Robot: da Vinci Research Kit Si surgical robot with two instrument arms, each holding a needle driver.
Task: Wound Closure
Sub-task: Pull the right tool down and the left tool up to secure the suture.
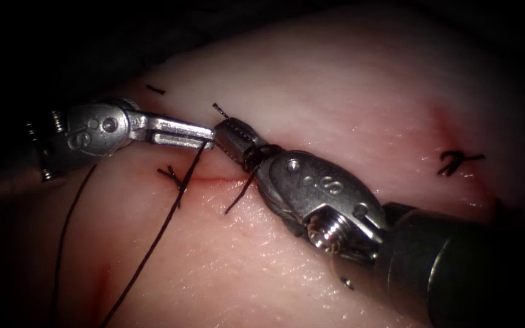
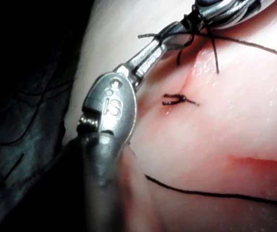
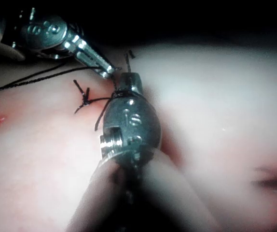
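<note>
Two slim polished-steel end effectors meet tip to tip over the pale, glistening, faintly pebbled slab of tissue (image 1: 347,91). The left end effector (image 1: 205,136) has its flat, narrow jaws clenched on the thin dark braided thread (image 1: 153,243), which drops from its tip and runs away in one long strand; a second strand curves down beneath its rounded wrist. The right end effector (image 1: 229,136), short and ribbed at the jaws, has thread wound around its neck just behind them; whether those jaws are clenched or parted, I cannot tell. One frayed cut thread end (image 1: 220,110) sticks up just beyond its tip, another tail (image 1: 241,193) hangs below its neck. The thin red-lined cut (image 1: 214,180) lies directly under both tips. One finished dark knot (image 1: 171,175) sits on the cut below the left end effector, and a second knot (image 1: 454,161) lies well off past the right one's wrist. No needle to report.
</note>
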